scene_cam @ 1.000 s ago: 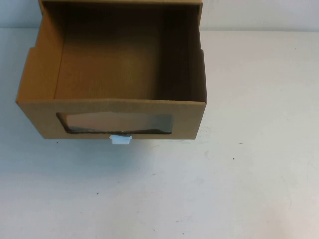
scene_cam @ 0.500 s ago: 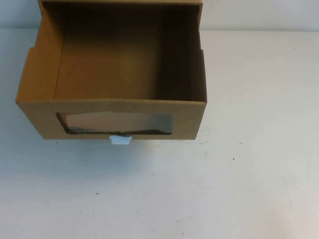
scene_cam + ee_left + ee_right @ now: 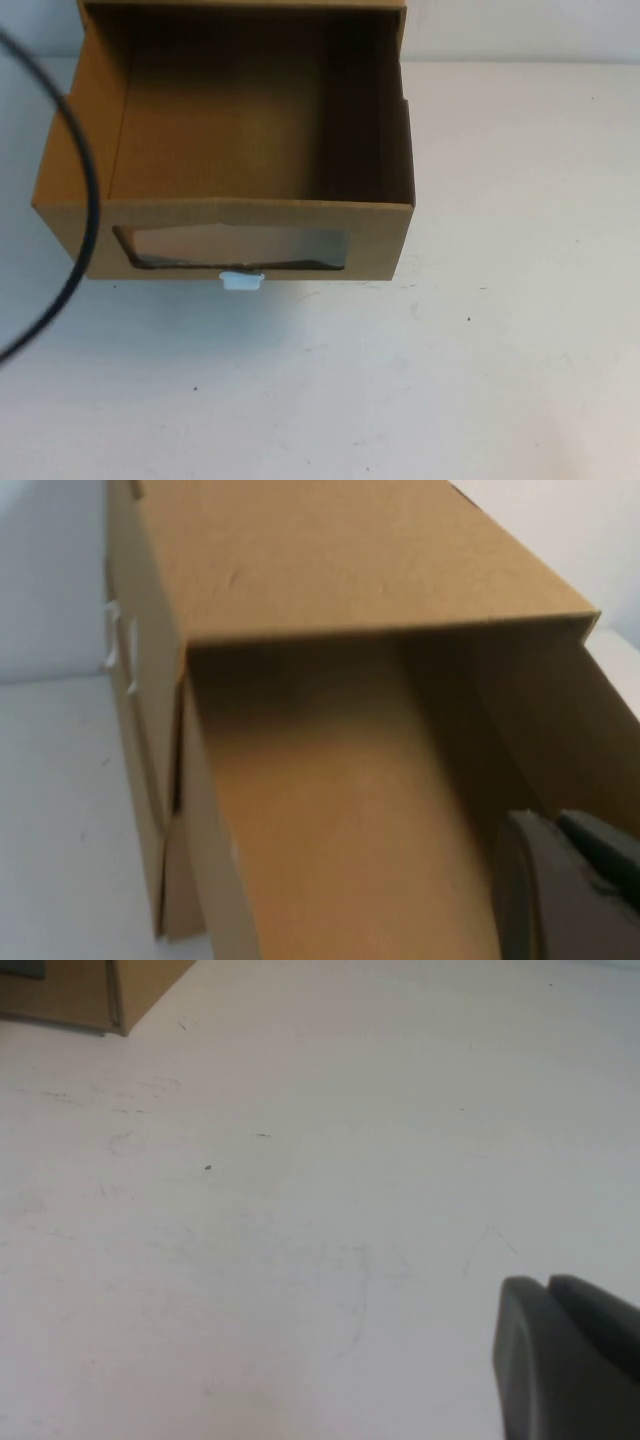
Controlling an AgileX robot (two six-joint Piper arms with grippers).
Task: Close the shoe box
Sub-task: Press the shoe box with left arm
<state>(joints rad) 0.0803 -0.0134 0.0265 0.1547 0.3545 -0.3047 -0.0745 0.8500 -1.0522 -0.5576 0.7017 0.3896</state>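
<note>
The shoe box point(image 3: 380, 240) is a brown cardboard drawer box at the table's far left. Its empty drawer is pulled out toward me. The drawer front has a clear window point(image 3: 235, 247) with a white tab point(image 3: 242, 281) below it. In the left wrist view the drawer floor point(image 3: 330, 810) sticks out from under the sleeve top point(image 3: 330, 550). My left gripper point(image 3: 555, 820) is shut and empty, raised to the left of the open drawer. My right gripper point(image 3: 548, 1282) is shut and empty over bare table, away from the box corner point(image 3: 100, 990). Neither gripper shows in the high view.
A black cable point(image 3: 85, 190) arcs across the left of the high view, over the box's left wall. A small white piece point(image 3: 115, 635) sits on the sleeve's side face. The white table point(image 3: 500, 300) spreads to the right of the box and in front of it.
A black cable has swung into the high view from the left. The box has not moved.
</note>
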